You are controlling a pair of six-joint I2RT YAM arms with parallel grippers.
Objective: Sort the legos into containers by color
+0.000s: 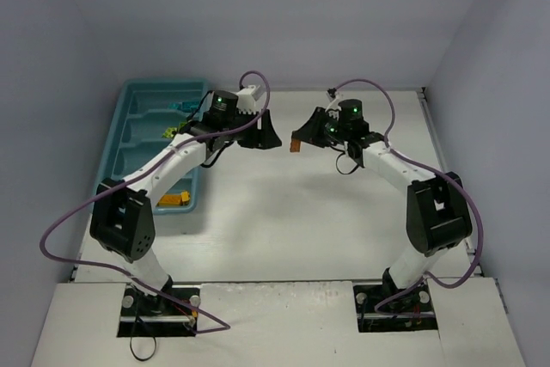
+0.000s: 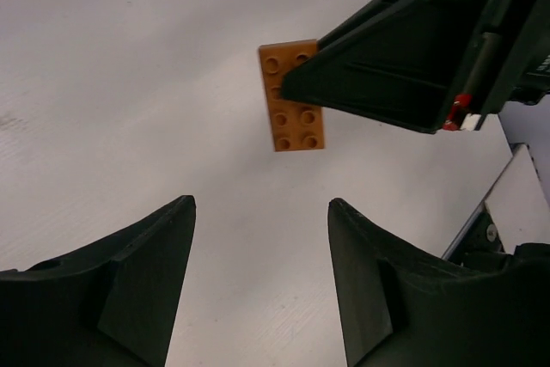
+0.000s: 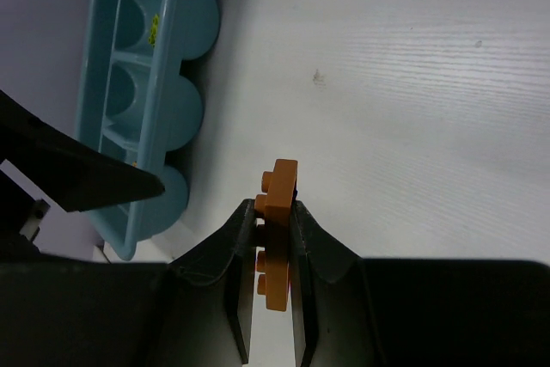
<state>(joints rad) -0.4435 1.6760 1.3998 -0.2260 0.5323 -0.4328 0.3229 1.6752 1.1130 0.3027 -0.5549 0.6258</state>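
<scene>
R gripper [image 1: 302, 137] jaws closed on orange lego [image 1: 296, 143], held above table [image 1: 284, 212] centre, L gripper [image 1: 268, 132] jaws open, empty, near lego, tray [image 1: 116, 131] along table's left edge w/ other legos [image 1: 174, 201] inside

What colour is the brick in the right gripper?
Orange brick, best seen in the left wrist view.

White table [image 1: 284, 221], pale lavender walls [image 1: 344, 15].

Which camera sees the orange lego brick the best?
The left wrist view: the orange brick faces it, studs showing, though partly covered. The right wrist view sees it edge-on; the top view shows only a small orange speck.
</scene>
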